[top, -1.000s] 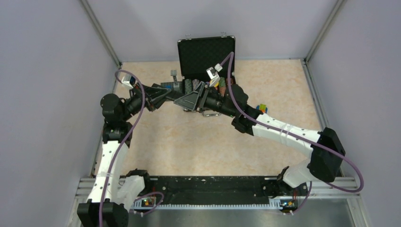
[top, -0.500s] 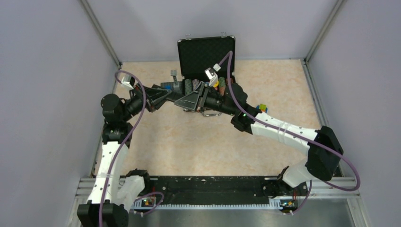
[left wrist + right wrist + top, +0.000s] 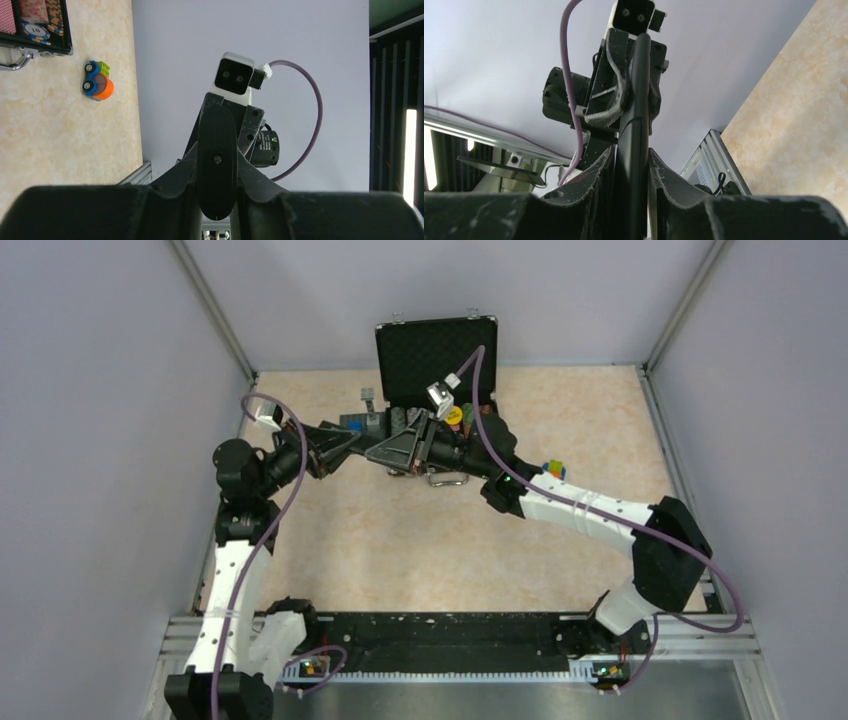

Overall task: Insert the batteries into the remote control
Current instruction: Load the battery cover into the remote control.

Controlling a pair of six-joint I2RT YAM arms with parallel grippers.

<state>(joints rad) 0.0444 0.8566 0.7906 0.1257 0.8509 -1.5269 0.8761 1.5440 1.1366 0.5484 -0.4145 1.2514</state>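
Observation:
The remote control [image 3: 633, 145] is a slim black bar held in the air between both grippers, above the table in front of the case. My right gripper [image 3: 631, 162] is shut on its near end, and the bar runs up to the left gripper. In the left wrist view the remote [image 3: 216, 160] shows end-on as a dark oval with a screw, and my left gripper [image 3: 216, 167] is shut on it. From the top, the left gripper [image 3: 350, 445] and the right gripper [image 3: 388, 451] meet nose to nose. The batteries are out of view.
An open black case [image 3: 436, 348] with poker chips stands at the back, just behind the grippers; its handle [image 3: 15, 61] shows in the left wrist view. A small colourful toy car [image 3: 97, 82] lies on the table.
The right arm has swung a little to the left and its wrist has turned. Both grippers stay shut on the remote. The left arm has barely moved.

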